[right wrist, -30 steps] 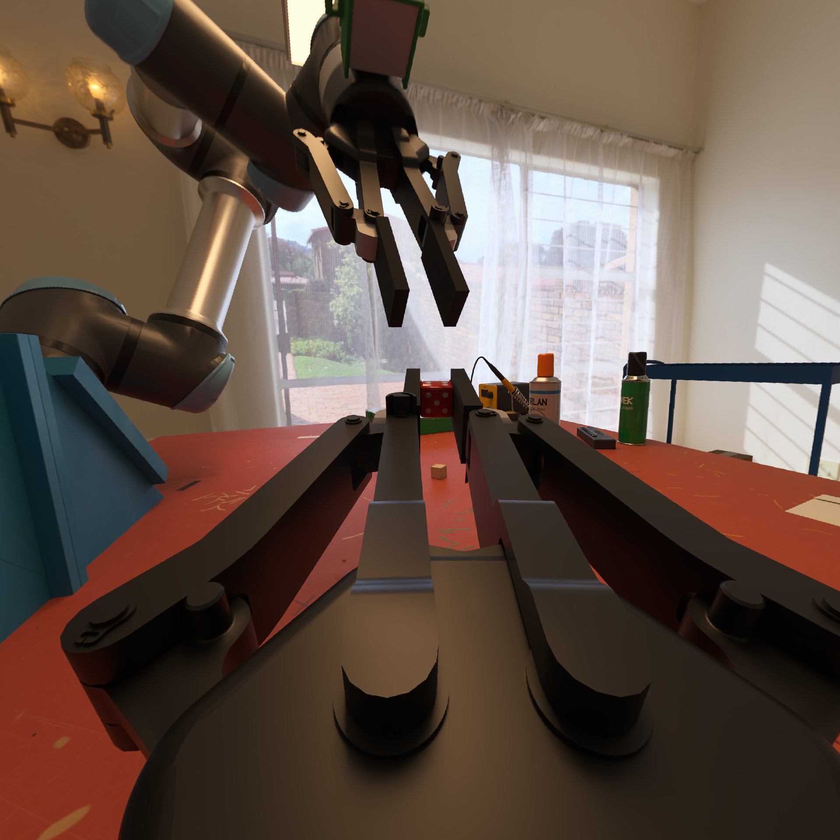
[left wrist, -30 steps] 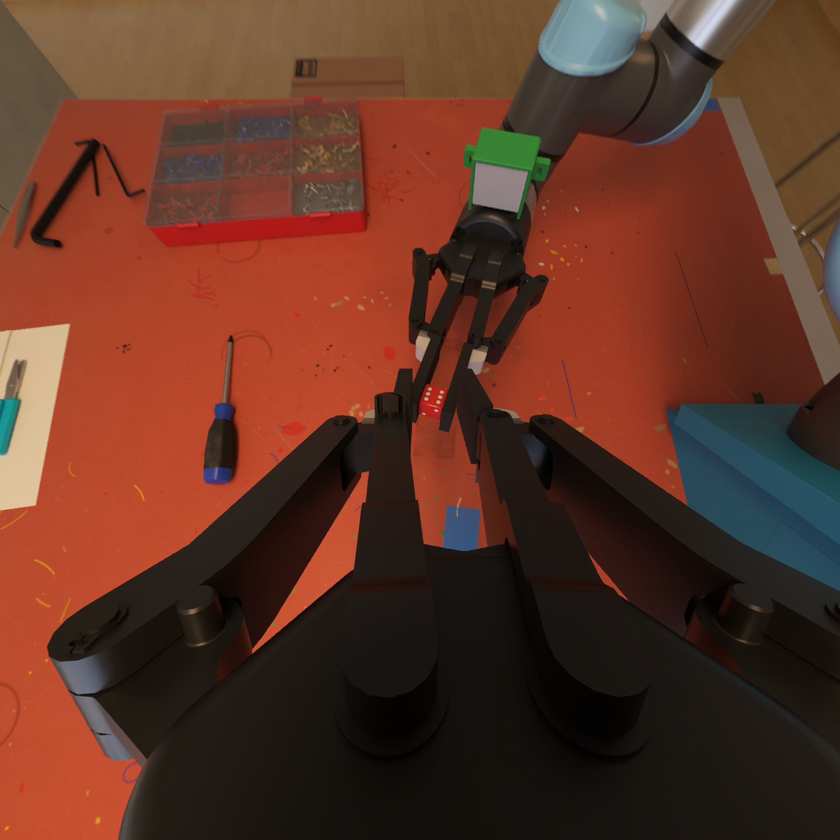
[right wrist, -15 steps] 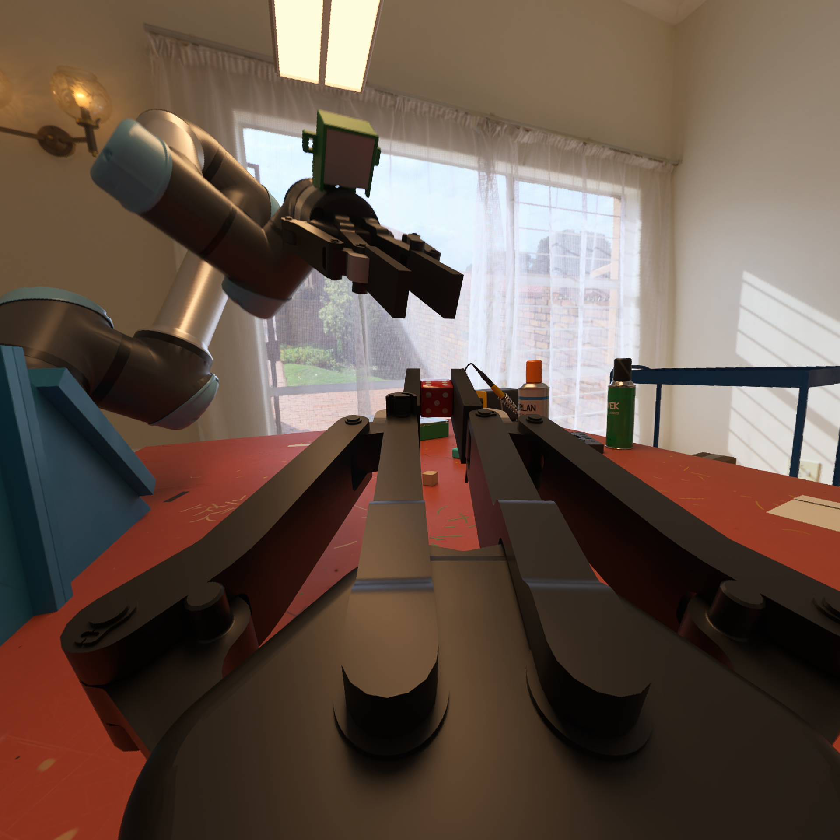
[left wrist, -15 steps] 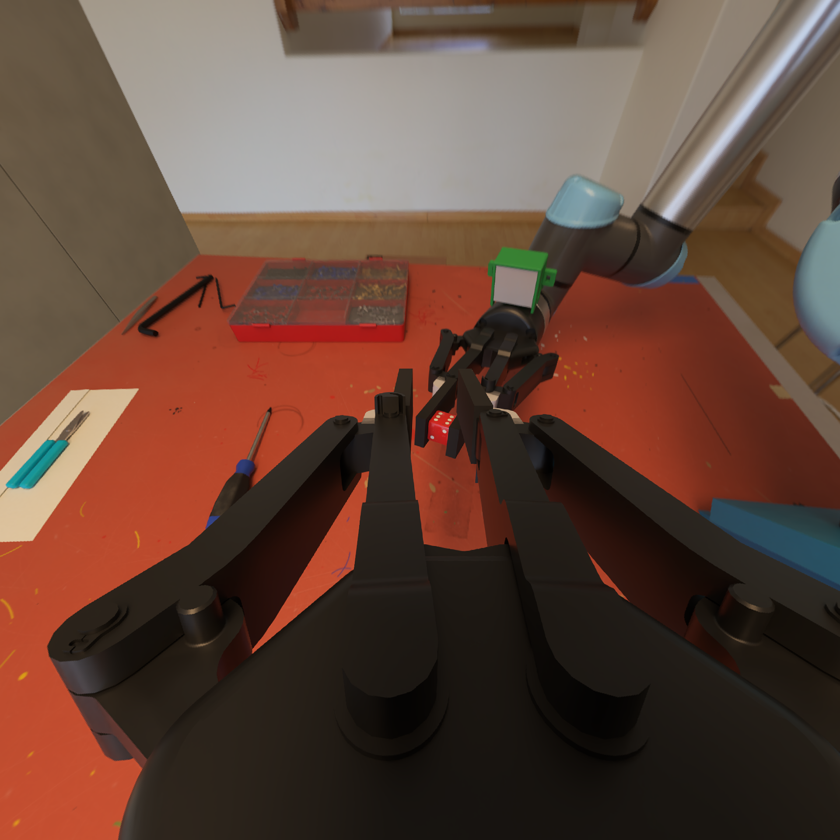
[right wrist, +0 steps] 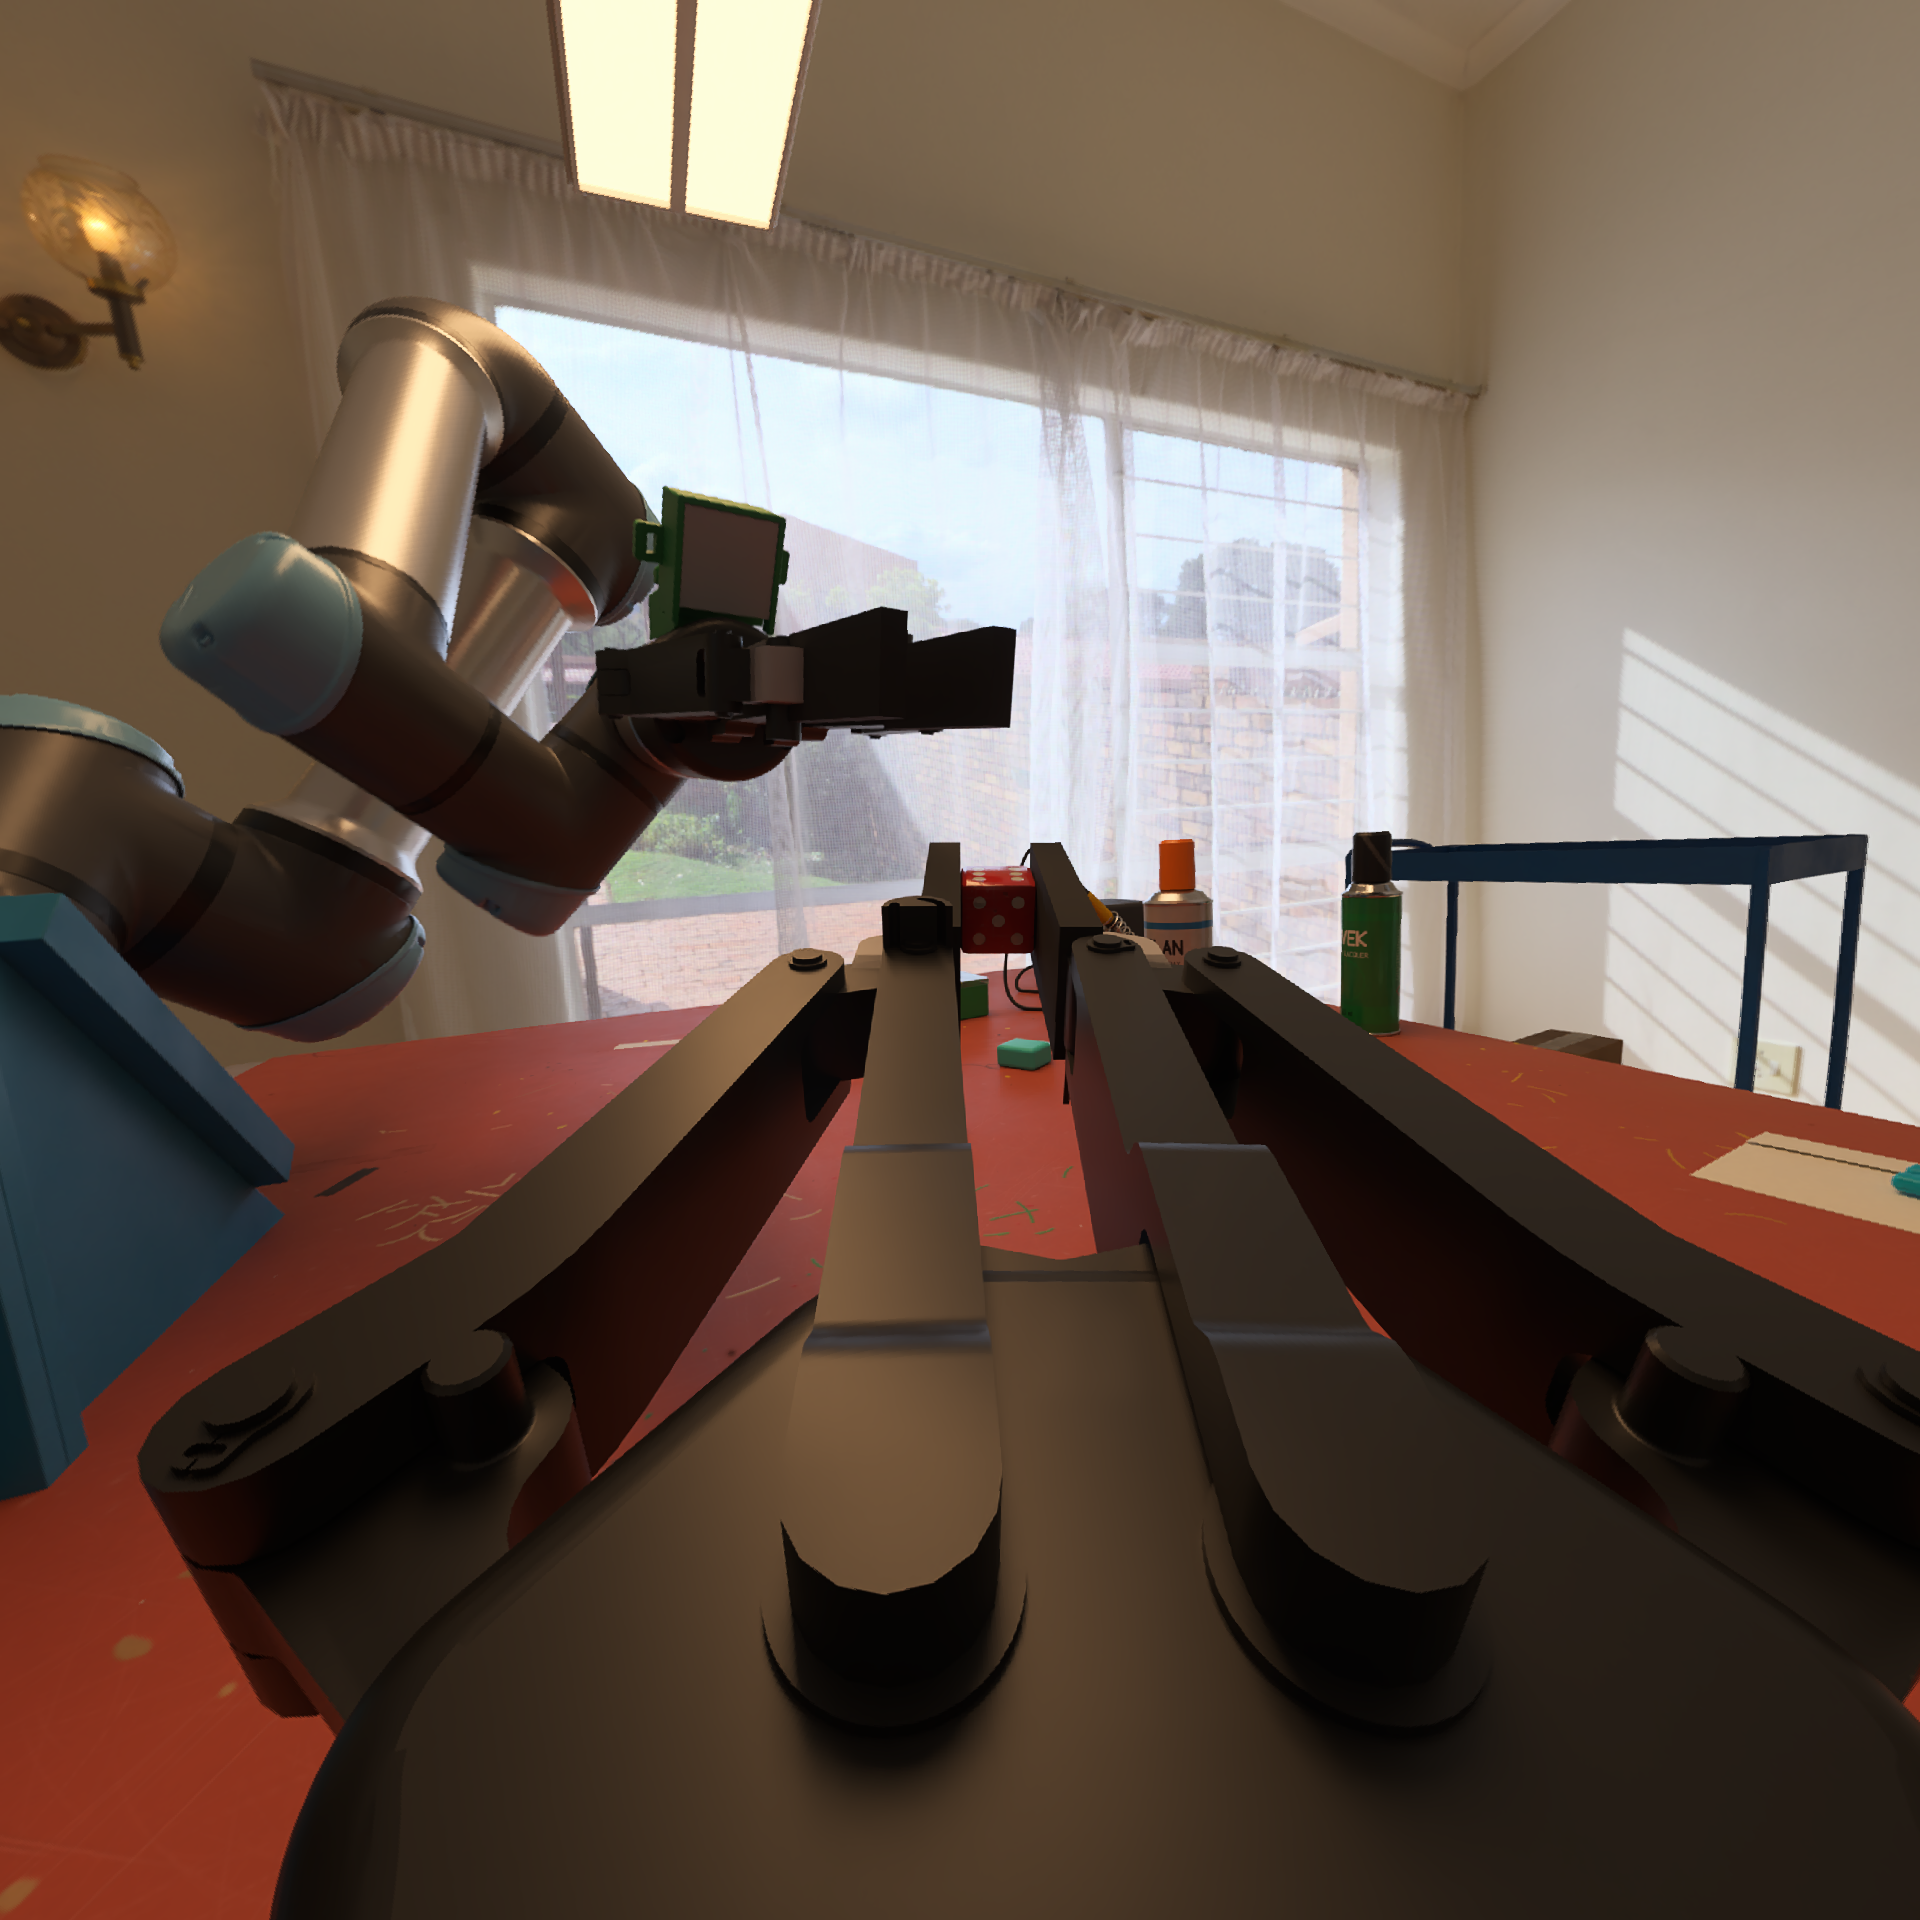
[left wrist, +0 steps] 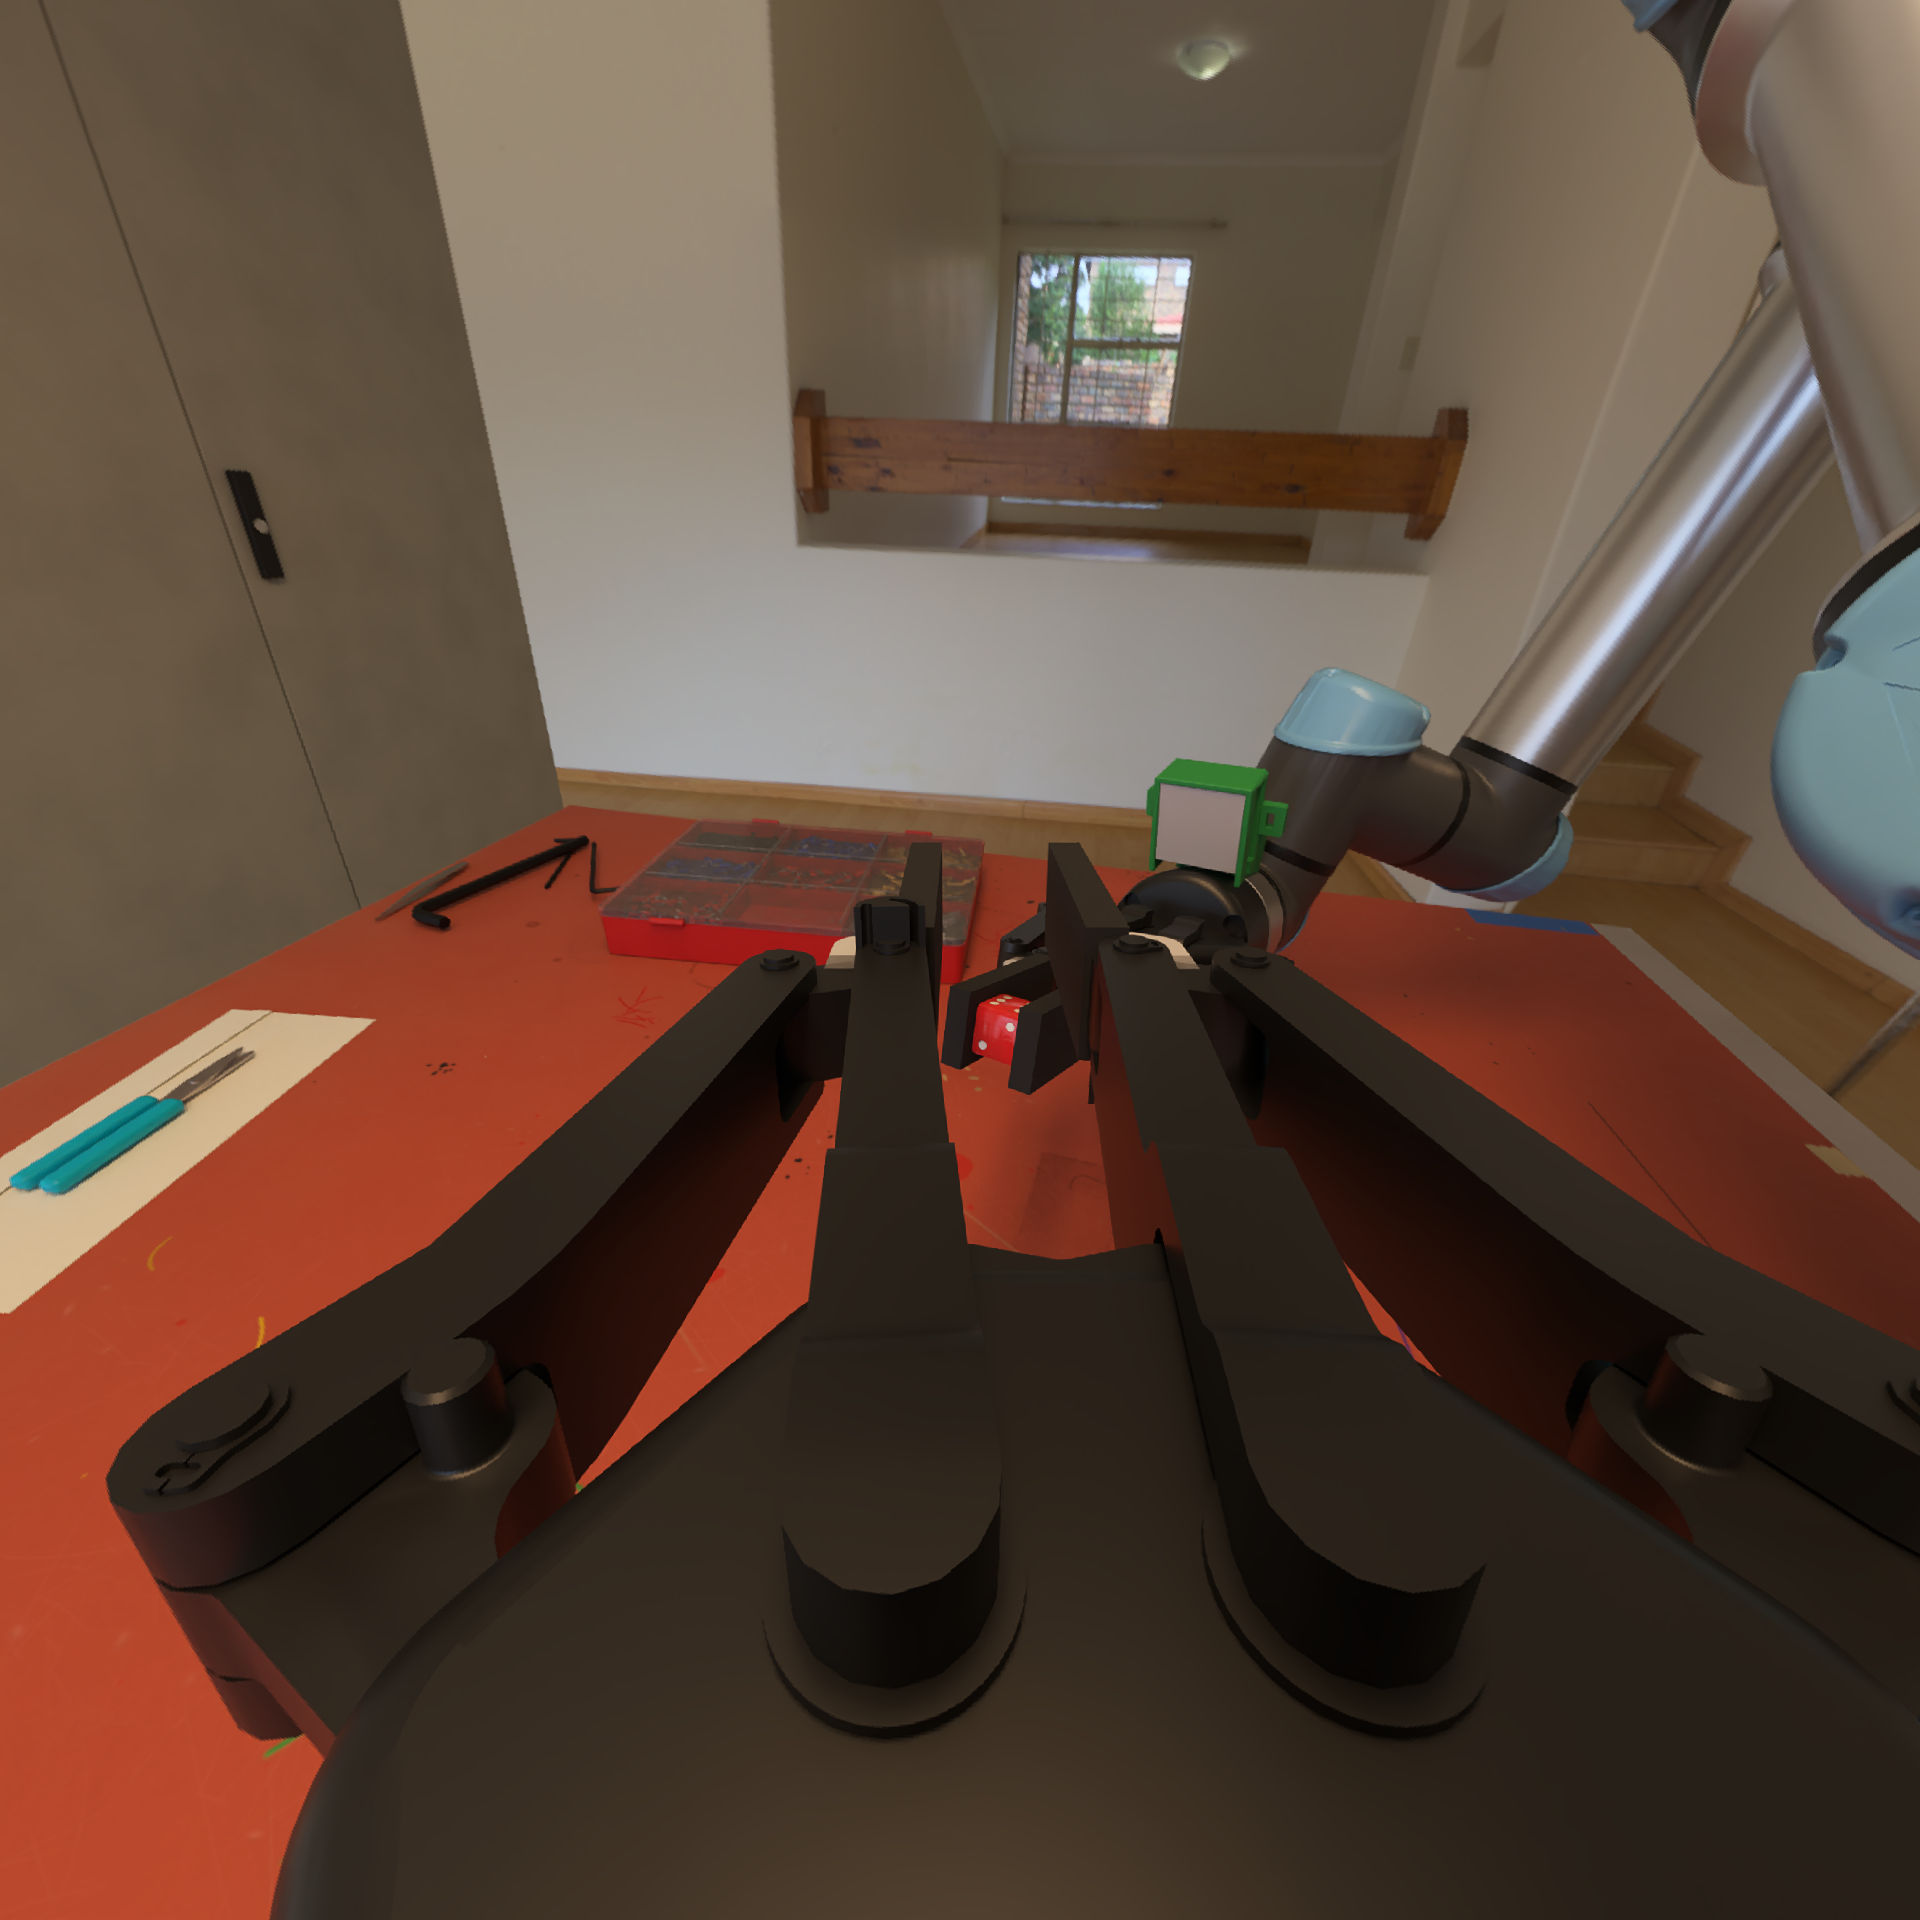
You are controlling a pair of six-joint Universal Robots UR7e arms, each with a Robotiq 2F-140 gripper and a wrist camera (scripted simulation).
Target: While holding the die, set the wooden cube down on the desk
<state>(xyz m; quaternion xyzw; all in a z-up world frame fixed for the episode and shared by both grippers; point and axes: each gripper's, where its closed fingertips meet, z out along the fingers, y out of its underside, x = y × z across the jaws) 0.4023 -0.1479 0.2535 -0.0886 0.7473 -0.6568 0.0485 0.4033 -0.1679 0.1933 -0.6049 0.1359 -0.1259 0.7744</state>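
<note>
Left pincer (right wrist: 977,665) has risen and levelled, apparently empty.

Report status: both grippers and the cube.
Right gripper shut on die. Left gripper empty, slightly open, above desk. Wooden cube not in view.

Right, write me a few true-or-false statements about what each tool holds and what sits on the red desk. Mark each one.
1. The right tool grips the red die. True.
2. The left tool holds a wooden cube. False: its jaws stand apart with nothing between them.
3. A clear-lidded parts box with a red base lies on the desk. True.
4. The green spray can lies on its side. False: it stands upright near the desk's far edge.
5. The teal-handled scissors rest on a white sheet. True.
</note>
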